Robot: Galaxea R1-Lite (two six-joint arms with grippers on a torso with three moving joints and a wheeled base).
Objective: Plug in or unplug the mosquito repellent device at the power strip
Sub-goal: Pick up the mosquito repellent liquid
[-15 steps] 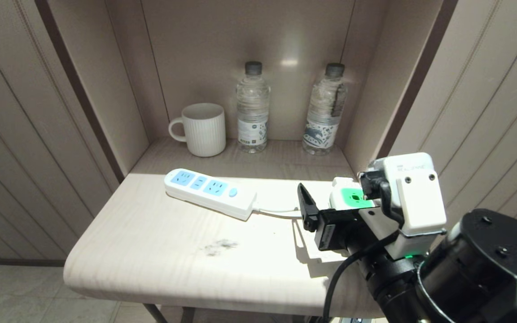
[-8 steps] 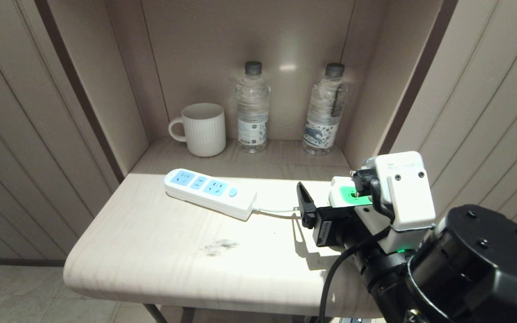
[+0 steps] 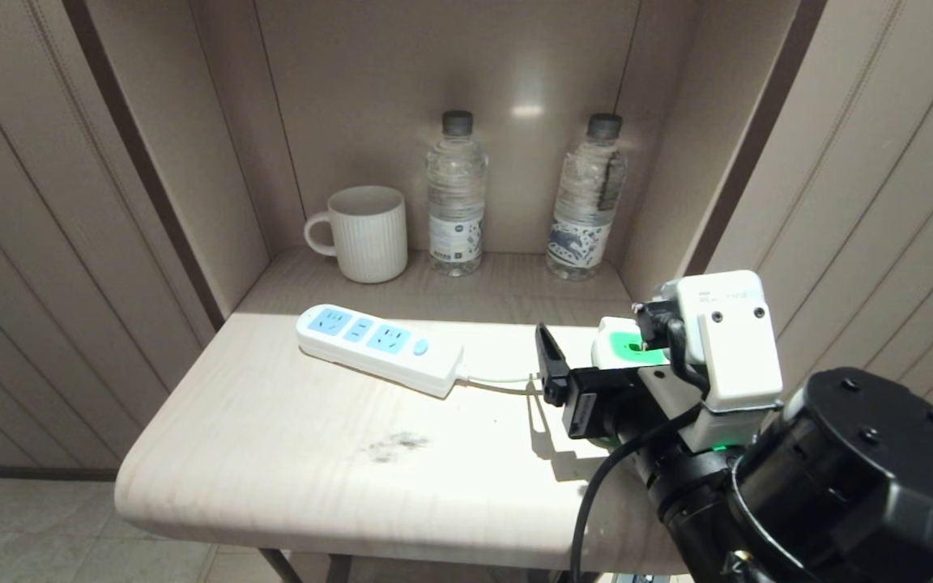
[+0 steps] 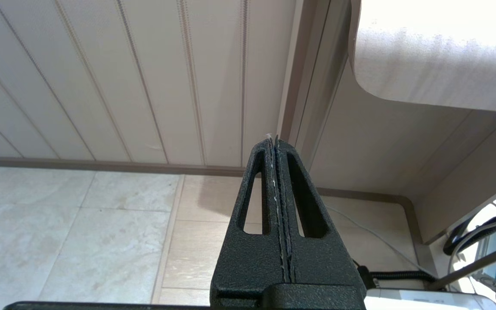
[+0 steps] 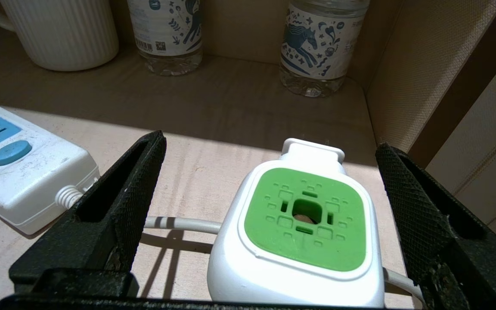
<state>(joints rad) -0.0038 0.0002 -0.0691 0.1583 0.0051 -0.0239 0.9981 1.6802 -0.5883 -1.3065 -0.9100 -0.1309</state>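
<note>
While right gripper (image 5: 269, 215) straddles mosquito repellent device (image 5: 302, 234) at right edge of surface (image 3: 288, 453), jaws stand wide apart, touching nothing. Device sits unplugged, well right of power strip (image 3: 377, 346), over strip's white cord (image 5: 181, 224). Likely light, hard smooth plastic, slippery; liquid bottle below, so keep upright. Best hold: flat opposite sides of white head. Left gripper (image 4: 276, 206) parked low, jaws pressed together.
</note>
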